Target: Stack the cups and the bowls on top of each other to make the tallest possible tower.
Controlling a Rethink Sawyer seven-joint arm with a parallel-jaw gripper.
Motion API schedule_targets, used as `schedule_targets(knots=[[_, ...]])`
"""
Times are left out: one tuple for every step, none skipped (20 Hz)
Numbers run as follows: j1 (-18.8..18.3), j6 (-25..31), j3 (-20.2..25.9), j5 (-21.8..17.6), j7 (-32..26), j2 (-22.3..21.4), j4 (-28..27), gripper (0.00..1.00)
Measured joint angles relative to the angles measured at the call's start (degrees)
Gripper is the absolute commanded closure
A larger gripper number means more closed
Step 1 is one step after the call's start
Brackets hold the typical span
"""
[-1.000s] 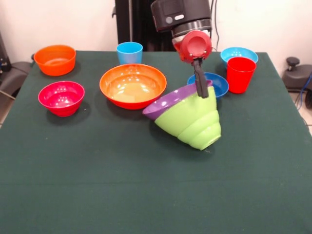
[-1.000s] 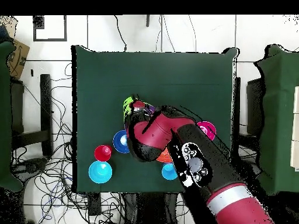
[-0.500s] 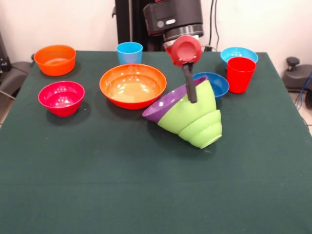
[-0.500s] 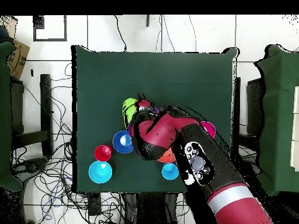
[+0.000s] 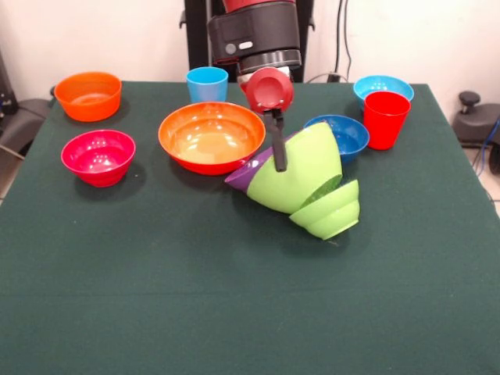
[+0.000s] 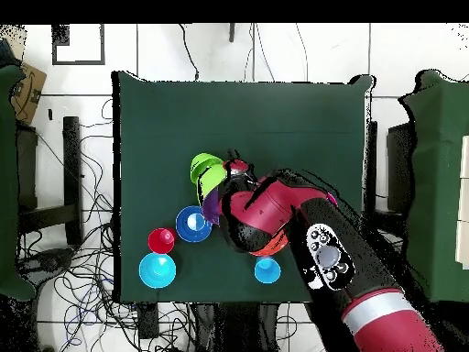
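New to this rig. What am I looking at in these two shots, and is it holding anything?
A red-and-black robot arm at a green table. One camera faces it across the table; the other looks straight down. Its gripper clamps the rim of the large lime green bowl, tilted, with a purple bowl nested inside. A smaller lime green bowl hangs under it, coming loose. Around them stand the large orange bowl, a small orange bowl, a magenta-red bowl, two blue bowls and two cups.

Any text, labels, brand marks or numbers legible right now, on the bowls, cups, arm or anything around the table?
None can be read.
Cardboard box beside the table: a dark printed mark, too small to read.
Arm's black wrist housing: round buttons only, no lettering visible.
Bowls and cups: plain, unmarked.
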Motion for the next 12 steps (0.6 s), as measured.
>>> schedule_targets(knots=[[-0.3,0.0,0.0,0.2,0.0,0.0,0.0,0.00],[-0.5,0.0,0.0,0.2,0.0,0.0,0.0,0.00],[-0.6,0.0,0.0,0.3,0.0,0.0,0.0,0.00],[-0.7,0.0,0.0,0.3,0.0,0.0,0.0,0.00],[-1.0,0.0,0.1,0.4,0.0,0.0,0.1,0.00],[-1.3,0.0,0.1,0.6,0.0,0.0,0.1,0.00],[-1.7,0.0,0.2,0.7,0.0,0.0,0.1,0.00],[-2.1,0.0,0.3,0.9,0.0,-0.1,0.2,0.00],[-2.6,0.0,0.4,1.2,0.0,-0.2,0.3,0.00],[-2.9,0.0,0.6,1.4,0.0,-0.2,0.4,0.00],[-3.6,0.0,0.8,1.7,0.0,-0.4,0.6,0.00],[-3.9,0.0,1.0,1.9,0.0,-0.5,0.7,0.00]])
